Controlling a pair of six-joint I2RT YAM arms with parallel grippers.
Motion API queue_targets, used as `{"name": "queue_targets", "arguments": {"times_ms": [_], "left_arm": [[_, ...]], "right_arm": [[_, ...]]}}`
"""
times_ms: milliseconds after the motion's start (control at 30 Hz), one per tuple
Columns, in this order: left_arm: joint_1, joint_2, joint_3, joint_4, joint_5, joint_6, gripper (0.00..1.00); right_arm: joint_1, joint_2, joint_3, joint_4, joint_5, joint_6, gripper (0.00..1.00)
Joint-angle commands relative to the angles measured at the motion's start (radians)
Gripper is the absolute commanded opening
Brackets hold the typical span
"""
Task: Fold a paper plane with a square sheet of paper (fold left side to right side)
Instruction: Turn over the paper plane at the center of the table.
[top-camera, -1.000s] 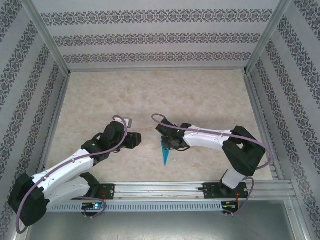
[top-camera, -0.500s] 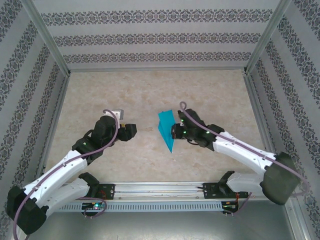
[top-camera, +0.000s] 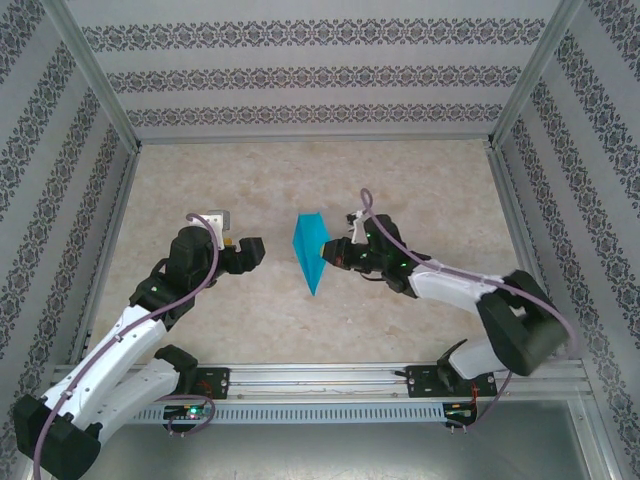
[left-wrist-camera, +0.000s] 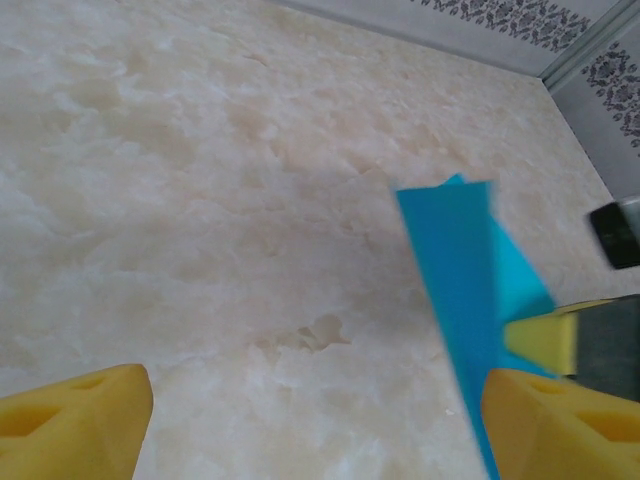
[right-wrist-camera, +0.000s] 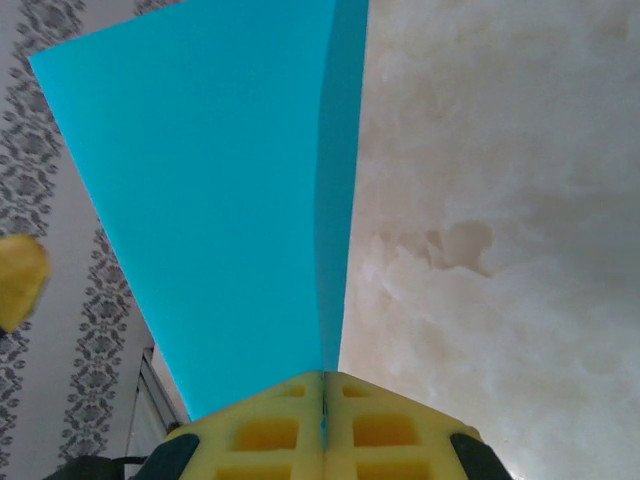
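The square sheet of paper is folded into a narrow turquoise paper plane. It hangs above the table's middle, wide end toward the back wall and pointed tip toward the arms. My right gripper is shut on its right edge. In the right wrist view the yellow pads of my right gripper pinch the fold, and the paper plane fans out ahead. My left gripper stands open just left of it, apart from it. In the left wrist view the paper plane is at the right, beside my left gripper's right finger.
The marble-patterned table is bare around both arms. Patterned walls with metal posts close it in at the left, back and right. A metal rail with both arm bases runs along the near edge.
The right arm has carried the paper plane up and leftward, away from the near edge. The left gripper has opened wider and shifted toward the back left.
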Motion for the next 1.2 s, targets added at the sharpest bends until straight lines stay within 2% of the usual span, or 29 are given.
{"name": "queue_targets", "arguments": {"times_ms": [0, 300, 467, 700, 1000, 1167], "left_arm": [[0.022, -0.008, -0.005, 0.015, 0.062, -0.017, 0.85], [0.046, 0.032, -0.024, -0.006, 0.120, -0.036, 0.85], [0.050, 0.052, -0.030, -0.006, 0.146, -0.042, 0.84], [0.052, 0.052, -0.042, -0.006, 0.147, -0.040, 0.83], [0.055, 0.049, -0.041, -0.018, 0.141, -0.031, 0.84], [0.064, 0.015, -0.038, -0.039, 0.107, -0.016, 0.84]], "right_arm": [[0.033, 0.075, 0.005, 0.121, -0.012, 0.023, 0.00], [0.054, 0.256, 0.002, 0.176, 0.028, 0.033, 0.00], [0.054, 0.280, -0.029, 0.172, 0.067, 0.027, 0.00], [0.051, 0.279, -0.054, 0.168, 0.085, 0.025, 0.06], [0.051, 0.214, -0.060, 0.109, 0.117, 0.001, 0.22], [0.059, 0.098, -0.053, -0.063, 0.193, -0.047, 0.34]]}}
